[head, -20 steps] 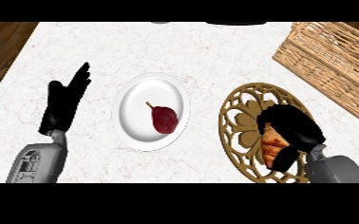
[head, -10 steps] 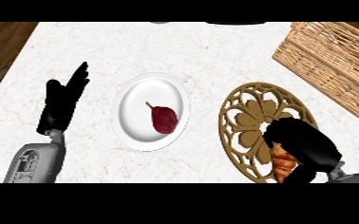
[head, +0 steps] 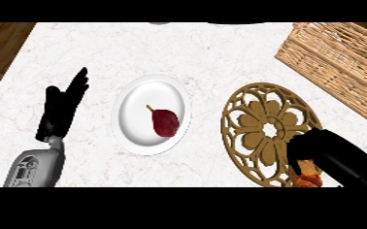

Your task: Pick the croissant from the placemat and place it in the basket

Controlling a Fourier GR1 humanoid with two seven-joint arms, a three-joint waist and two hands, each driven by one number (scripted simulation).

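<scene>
Right hand (head: 326, 153) drawn back to placemat's (head: 269, 126) lower edge, curled over mostly hidden croissant (head: 309, 173)

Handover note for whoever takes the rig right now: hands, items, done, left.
Right hand: curled round the croissant at the lower right edge of the placemat.
Left hand: open, resting at the left, fingers up, holding nothing.
Basket: upper right, nothing seen in it.
White plate with a dark red item sits between the hands; not part of the job.
Done: croissant grasped.
Left: lift clear of the placemat, carry to the basket, release inside.
</scene>
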